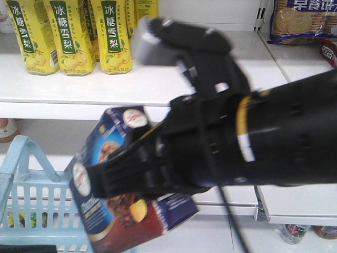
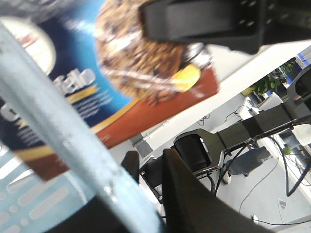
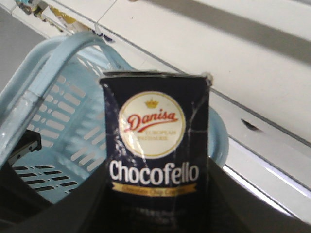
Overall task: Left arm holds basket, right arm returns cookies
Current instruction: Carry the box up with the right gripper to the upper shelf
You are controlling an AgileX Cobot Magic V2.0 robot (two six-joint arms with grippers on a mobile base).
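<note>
Right pincer (image 1: 108, 176) clamps tilted cookies (image 3: 154, 145) carton, right arm (image 1: 287, 137) trailing behind it. Basket (image 1: 31, 203) sits below pincer. Left pincer (image 2: 143, 206) beside basket handle; grip impossible to tell.

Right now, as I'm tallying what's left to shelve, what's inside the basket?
The right wrist view shows only bare slotted walls of the basket. Its floor is hidden behind the cookies. Yellow-green shapes seen through the front slots can't be identified.

On the carton (image 3: 154, 160): "Danisa" in red script on the round white logo (image 3: 152, 124), "Chocofello" in white below. On the yellow bottles (image 1: 68, 34): "冰糖雪梨". On the cracker pack (image 1: 303, 21): "早餐饼", cut off by the frame edge.
</note>
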